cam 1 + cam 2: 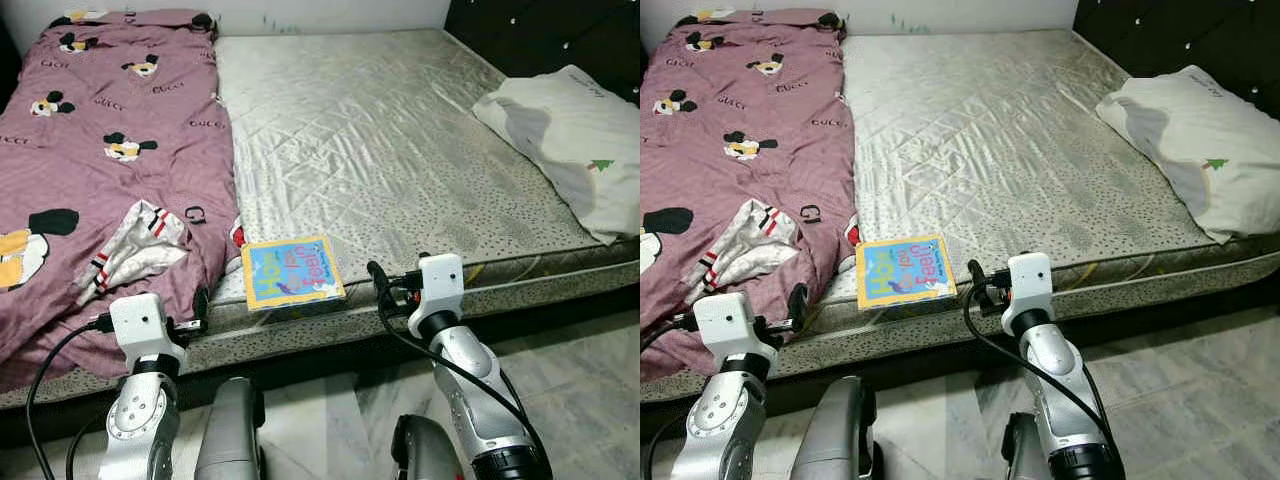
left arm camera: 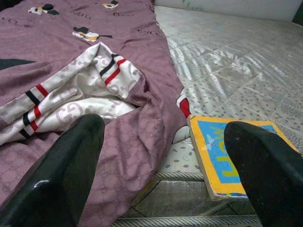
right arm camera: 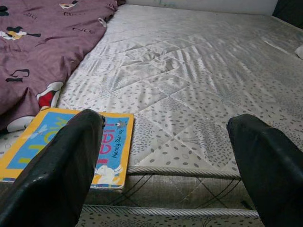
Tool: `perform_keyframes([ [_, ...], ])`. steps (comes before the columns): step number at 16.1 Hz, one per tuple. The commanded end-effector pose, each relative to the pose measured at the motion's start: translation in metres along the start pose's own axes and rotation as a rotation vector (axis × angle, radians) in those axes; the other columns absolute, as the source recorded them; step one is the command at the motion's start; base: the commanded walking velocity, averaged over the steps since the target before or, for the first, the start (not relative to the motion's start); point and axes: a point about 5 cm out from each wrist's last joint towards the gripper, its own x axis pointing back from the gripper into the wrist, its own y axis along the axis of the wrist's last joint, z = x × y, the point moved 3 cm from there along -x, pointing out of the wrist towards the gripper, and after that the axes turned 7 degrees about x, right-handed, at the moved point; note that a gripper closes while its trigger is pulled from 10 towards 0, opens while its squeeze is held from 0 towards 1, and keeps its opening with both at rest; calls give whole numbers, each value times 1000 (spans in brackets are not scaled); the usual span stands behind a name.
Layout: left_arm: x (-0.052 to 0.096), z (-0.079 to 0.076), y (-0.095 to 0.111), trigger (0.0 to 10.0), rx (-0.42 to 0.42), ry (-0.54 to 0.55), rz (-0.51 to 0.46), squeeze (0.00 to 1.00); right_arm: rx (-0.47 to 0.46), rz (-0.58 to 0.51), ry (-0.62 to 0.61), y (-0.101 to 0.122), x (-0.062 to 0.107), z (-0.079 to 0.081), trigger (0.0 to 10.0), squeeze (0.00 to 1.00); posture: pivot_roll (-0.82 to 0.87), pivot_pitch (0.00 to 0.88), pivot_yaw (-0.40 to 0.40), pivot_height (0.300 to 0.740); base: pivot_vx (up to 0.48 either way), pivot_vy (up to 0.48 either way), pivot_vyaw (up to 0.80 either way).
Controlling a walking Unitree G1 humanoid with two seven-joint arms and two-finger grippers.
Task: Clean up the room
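A picture book (image 1: pixel 292 272) with a yellow border and blue cover lies flat at the near edge of the bare grey mattress (image 1: pixel 400 150), just right of the purple blanket (image 1: pixel 100 150). My left gripper (image 2: pixel 163 127) is open at the bed's front edge, facing the blanket's turned-back corner, with the book (image 2: pixel 236 156) by its right finger. My right gripper (image 3: pixel 165 120) is also open and holds nothing. It hovers at the mattress edge just right of the book (image 3: pixel 61 146). In the left eye view my right gripper (image 1: pixel 385 285) is a short way from the book's right side.
The purple cartoon-print blanket covers the left part of the bed, with a white striped lining (image 1: pixel 135 245) showing. A white pillow (image 1: pixel 570 140) lies at the right edge against a dark headboard (image 1: pixel 560 35). Pale tiled floor (image 1: pixel 570 360) runs along the bed.
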Motion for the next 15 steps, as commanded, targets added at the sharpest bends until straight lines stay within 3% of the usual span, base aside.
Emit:
perform_keyframes([
  [1, 1, -1, -1, 10000, -1, -9, 7, 0, 6, 7, -5, -2, 1, -2, 10000, 0, 36, 93, -18, 585, 244, 0, 0],
  [13, -1, -2, -1, 10000, -3, -16, 8, 0, 10, 2, -7, -1, 0, -2, 10000, 0, 34, 97, -18, 585, 333, 0, 0],
  [15, -2, -1, -3, 10000, 12, -2, 22, 0, 10, 2, -7, -1, -1, -2, 10000, 0, 34, 95, -17, 585, 0, 0, 0],
])
